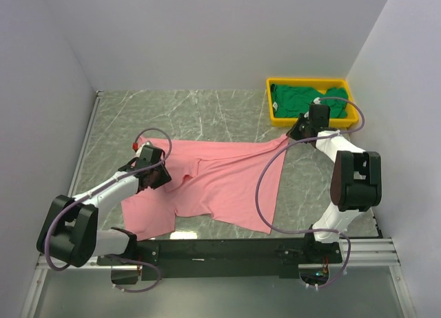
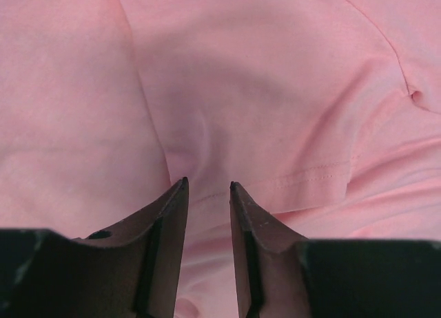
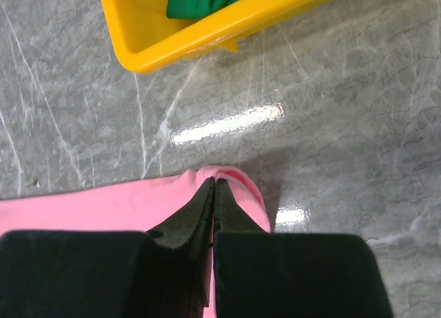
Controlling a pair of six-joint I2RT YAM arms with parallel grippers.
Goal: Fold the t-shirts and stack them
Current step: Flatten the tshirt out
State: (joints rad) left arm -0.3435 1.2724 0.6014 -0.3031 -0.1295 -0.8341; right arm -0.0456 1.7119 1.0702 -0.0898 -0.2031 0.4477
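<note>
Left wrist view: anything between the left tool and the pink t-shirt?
Nothing visible. The left tool sits directly over the pink t-shirt, its jaws a little apart, with a crease of the cloth running in between them. Only pink cloth fills the view ahead of the tool.

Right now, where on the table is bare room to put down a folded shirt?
The widest bare marble is the far strip between the back wall and the pink t-shirt, left of the yellow tray. A smaller patch lies between the shirt's near-right hem and the right arm. The middle is crowded by the shirt.
</note>
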